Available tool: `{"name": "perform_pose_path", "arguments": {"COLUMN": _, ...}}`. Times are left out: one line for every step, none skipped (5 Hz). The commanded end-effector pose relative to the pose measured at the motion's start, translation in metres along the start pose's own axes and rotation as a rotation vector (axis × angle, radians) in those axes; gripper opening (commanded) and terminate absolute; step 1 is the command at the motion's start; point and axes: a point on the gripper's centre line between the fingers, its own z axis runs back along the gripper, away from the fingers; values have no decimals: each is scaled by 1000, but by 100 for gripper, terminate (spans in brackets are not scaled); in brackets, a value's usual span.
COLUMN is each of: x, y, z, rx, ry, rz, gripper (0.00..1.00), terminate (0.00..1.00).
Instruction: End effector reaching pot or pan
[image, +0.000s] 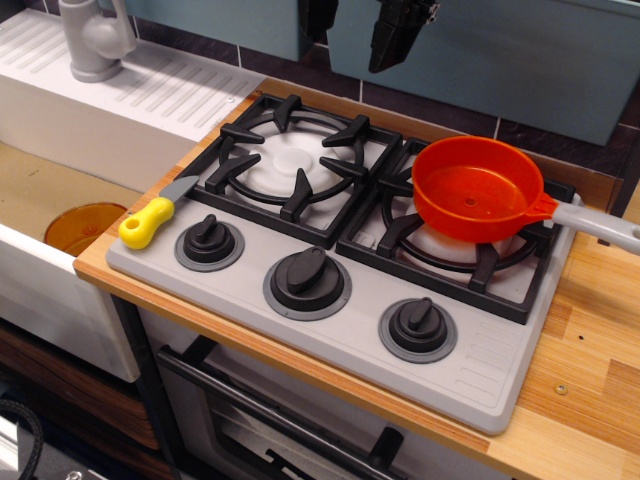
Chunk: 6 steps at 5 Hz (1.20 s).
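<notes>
Pincer (400, 35) high above stove, orange saucepan (478, 188) on right burner

No readable text, label, brand, number or sign anywhere. Blank faces on the three round black plastic control knobs (308, 275) along the near edge of the grey toy stove panel (480, 375). Only plain moulded ridges at that panel's near right corner. Nothing printed on the round bright orange plastic saucepan (478, 188) at right.
</notes>
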Motion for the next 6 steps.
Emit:
{"name": "perform_pose_path", "arguments": {"x": 0, "y": 0, "z": 0, "rx": 0, "ry": 0, "rz": 0, "gripper": 100, "terminate": 0}}
{"name": "perform_pose_path", "arguments": {"x": 6, "y": -24, "z": -5, "rx": 11, "ry": -9, "rz": 64, "gripper": 100, "terminate": 0}}
{"name": "perform_pose_path", "arguments": {"x": 15, "y": -34, "z": 0, "rx": 25, "ry": -19, "rz": 99, "gripper": 100, "terminate": 0}}
{"name": "perform_pose_path", "arguments": {"x": 24, "y": -40, "z": -3, "rx": 35, "ry": -49, "rz": 101, "gripper": 100, "terminate": 0}}
{"name": "perform_pose_path", "arguments": {"x": 31, "y": -42, "z": -16, "rx": 46, "ry": -105, "rz": 84, "gripper": 100, "terminate": 0}}
{"name": "perform_pose_path", "arguments": {"x": 35, "y": -40, "z": -32, "rx": 68, "ry": -183, "rz": 74, "gripper": 100, "terminate": 0}}
